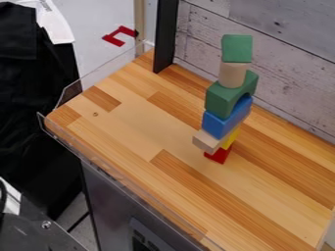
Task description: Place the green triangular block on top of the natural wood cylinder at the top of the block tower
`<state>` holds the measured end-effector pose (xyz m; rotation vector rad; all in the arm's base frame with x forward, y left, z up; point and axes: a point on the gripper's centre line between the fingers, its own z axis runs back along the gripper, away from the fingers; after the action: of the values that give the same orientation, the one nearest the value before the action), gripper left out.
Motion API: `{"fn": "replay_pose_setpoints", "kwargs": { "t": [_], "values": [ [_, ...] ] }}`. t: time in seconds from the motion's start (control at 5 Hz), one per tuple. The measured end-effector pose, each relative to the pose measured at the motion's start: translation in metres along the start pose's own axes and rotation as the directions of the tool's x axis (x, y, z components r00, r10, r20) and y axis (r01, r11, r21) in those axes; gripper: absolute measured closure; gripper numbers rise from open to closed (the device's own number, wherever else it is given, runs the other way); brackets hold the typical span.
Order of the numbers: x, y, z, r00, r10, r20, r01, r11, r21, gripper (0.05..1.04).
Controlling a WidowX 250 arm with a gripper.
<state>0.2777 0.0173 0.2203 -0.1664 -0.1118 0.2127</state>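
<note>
A tall stack of toy blocks stands upright on the wooden tabletop (131, 122), right of centre. At its base is a red block (218, 155), with a yellow block (230, 139) above it. A natural wood block (206, 141) juts out to the left beneath a long blue block (226, 118). On the blue one rests a green arch block (227, 95), then a pale wooden cylinder (233, 74), and a green cube (237, 48) tops the stack.
A whitewashed plank wall (288, 73) rises behind the table, with a black post (166, 34) at its back left corner. A clear plastic guard (98, 159) runs along the front and left edges.
</note>
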Motion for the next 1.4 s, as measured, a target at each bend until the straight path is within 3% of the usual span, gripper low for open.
{"fn": "replay_pose_setpoints", "kwargs": {
  "t": [0.4, 0.8, 1.0, 1.4],
  "values": [
    [-0.009, 0.041, -0.031, 0.997, 0.017, -0.072, -0.012, 0.998, 0.066, 0.085],
    [-0.01, 0.053, -0.052, 0.995, -0.012, -0.098, 0.029, 0.985, 0.171, 0.085],
    [-0.012, 0.052, -0.06, 0.987, 0.036, -0.154, -0.008, 0.984, 0.179, 0.085],
    [-0.012, 0.052, -0.061, 0.986, 0.047, -0.163, -0.017, 0.983, 0.181, 0.085]
  ]
}}
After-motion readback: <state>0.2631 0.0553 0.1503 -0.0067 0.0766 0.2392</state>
